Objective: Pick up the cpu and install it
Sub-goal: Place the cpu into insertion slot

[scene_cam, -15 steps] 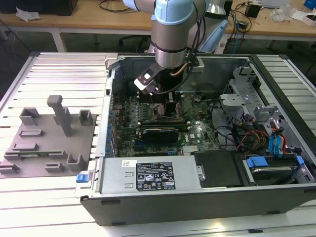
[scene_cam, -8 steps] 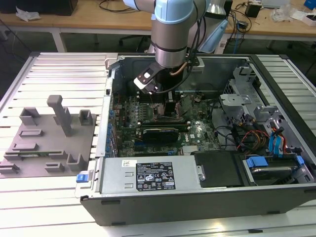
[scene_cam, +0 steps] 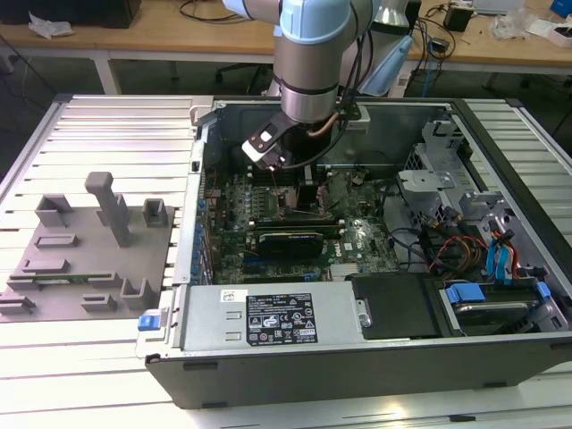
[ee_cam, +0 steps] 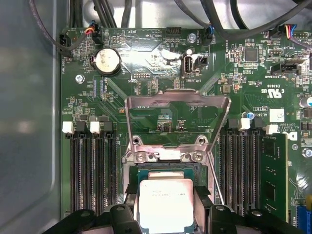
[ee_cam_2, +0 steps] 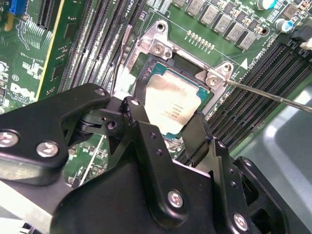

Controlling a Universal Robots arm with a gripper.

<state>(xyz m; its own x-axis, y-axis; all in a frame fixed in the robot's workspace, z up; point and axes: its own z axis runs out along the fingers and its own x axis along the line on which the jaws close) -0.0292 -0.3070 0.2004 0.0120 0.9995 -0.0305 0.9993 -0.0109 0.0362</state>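
cpu (ee_cam_2: 170, 105) at the socket (ee_cam: 130, 168), gripper (ee_cam_2: 163, 117) pinching it.
In both wrist views we see the 2 fingers (ee_cam_2: 195, 134) pressed on opposite edges of the cpu (ee_cam: 165, 200), which sits square in the open socket on the motherboard (ee_cam: 146, 63), load plate (ee_cam: 178, 97) tilted up. In the exterior view the arm (scene_cam: 308, 71) reaches down into the case (scene_cam: 295, 357).

A black label (scene_cam: 280, 326) with white print and marks sat on the power supply cover (scene_cam: 335, 302) — too small to make out. Faint print lines crossed the cpu (ee_cam_2: 173, 100) top; fine white lettering dotted the motherboard (ee_cam: 146, 105) — not surely legible.
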